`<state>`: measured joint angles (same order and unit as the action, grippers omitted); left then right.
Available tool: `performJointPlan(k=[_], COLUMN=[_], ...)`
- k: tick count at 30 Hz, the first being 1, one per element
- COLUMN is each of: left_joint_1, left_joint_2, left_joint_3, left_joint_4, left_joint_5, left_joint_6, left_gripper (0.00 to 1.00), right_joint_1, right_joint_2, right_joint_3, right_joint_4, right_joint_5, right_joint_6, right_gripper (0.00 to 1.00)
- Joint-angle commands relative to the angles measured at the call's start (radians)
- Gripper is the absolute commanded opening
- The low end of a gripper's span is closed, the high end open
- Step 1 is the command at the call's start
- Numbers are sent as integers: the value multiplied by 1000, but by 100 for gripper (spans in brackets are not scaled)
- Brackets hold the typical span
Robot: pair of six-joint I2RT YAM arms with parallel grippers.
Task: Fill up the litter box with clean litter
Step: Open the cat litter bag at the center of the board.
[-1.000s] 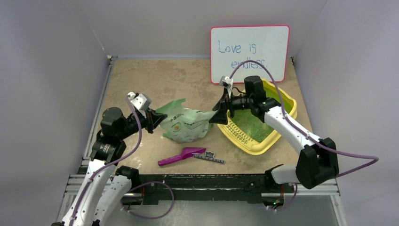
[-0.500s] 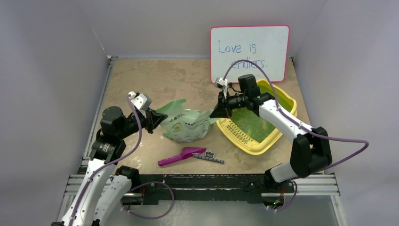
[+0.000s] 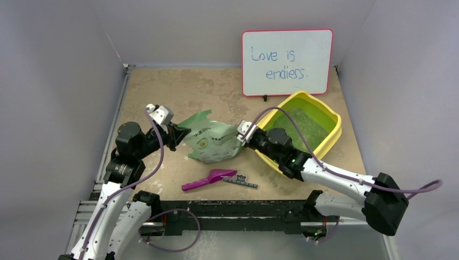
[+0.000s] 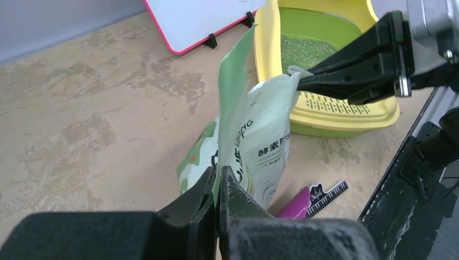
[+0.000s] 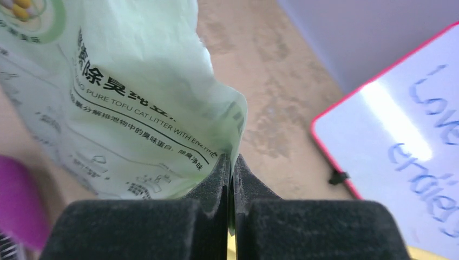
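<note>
The yellow litter box (image 3: 334, 135) sits at the right of the table, with green clean litter (image 3: 303, 125) spread inside it. A pale green printed bag (image 3: 214, 143) lies between the arms. My left gripper (image 3: 176, 135) is shut on the bag's left edge, which shows pinched between the jaws in the left wrist view (image 4: 218, 173). My right gripper (image 3: 243, 135) is shut on the bag's right corner (image 5: 231, 160), just left of the box. From the left wrist, the litter box (image 4: 346, 111) and clean litter (image 4: 303, 51) lie beyond the bag (image 4: 260, 141).
A magenta scoop (image 3: 208, 180) and a black ruler-like strip (image 3: 242, 181) lie in front of the bag. A white red-framed board (image 3: 287, 62) reading "Love is endless." stands behind the box. Grey walls enclose the table on three sides.
My right gripper went from open to shut on the bag's right corner. Its arm swung toward the front, uncovering more of the litter box. The left arm kept its grip and place.
</note>
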<state>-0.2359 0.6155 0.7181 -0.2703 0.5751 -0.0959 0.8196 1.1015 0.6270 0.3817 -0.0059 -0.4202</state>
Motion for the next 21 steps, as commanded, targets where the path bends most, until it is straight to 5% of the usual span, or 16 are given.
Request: performJointPlan(k=[1,5,8,10,13,16,21], left_joint_1=[3,3,3,3,2,3,2], left_joint_2=[-15,-23,-25,-27,-28,-30,-25], left_joint_3=[21,10,10,12,18,19,19], left_joint_4=[128,159,162,153,135,125,125], left_joint_5=[-39,-50,-43,-35,-26,-16,-3], left_joint_6=[-12,-28,-30,-22,-7,2,2], left_gripper=[0,0,0,0,0,0,0], right_joint_1=[93,126,127,108,40,-62,-111], right_joint_2=[-3,47,31,-26,-105,-140,-101], right_joint_3=[-47,-28,27,108,177,278,398], right_joint_4=[484,612,413,98,-143,-356,-508], right_joint_5=[484,674,698,583,393,139,-383], right_joint_6=[-209,-258,-155,61,287,490,484], right_gripper=[0,0,30,60,76,80,79])
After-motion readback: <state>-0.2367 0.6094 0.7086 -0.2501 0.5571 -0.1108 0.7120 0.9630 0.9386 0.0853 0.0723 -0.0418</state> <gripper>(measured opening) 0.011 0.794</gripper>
